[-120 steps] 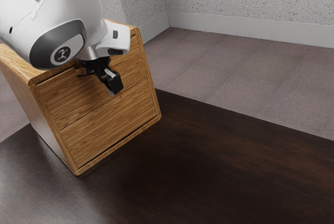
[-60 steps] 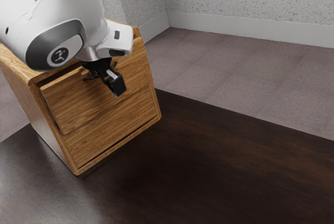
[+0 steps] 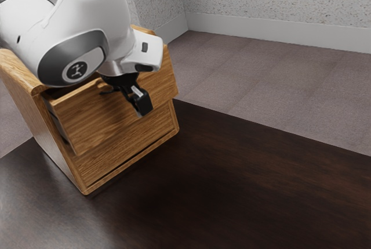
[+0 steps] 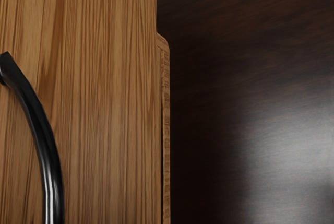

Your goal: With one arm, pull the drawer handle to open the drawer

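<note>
A wooden cabinet (image 3: 124, 151) stands on the dark table at the exterior view's left. Its upper drawer (image 3: 93, 122) juts out a short way from the cabinet front, with a dark gap showing at its left side. My gripper (image 3: 141, 105) hangs in front of that drawer, shut on the thin black drawer handle (image 3: 107, 93). In the wrist view the curved black handle (image 4: 37, 130) runs across the wooden drawer front (image 4: 104, 104), with the dark tabletop beyond the drawer's edge.
The dark wooden table (image 3: 232, 191) stretches to the exterior view's right and front of the cabinet. Behind it lie a grey carpeted floor (image 3: 278, 80) and a speckled wall with a white skirting board. The arm's white body covers the cabinet's top.
The upper drawer has slid out of the cabinet, from flush earlier to clearly protruding. My gripper moved with the handle toward the exterior view's right and front.
</note>
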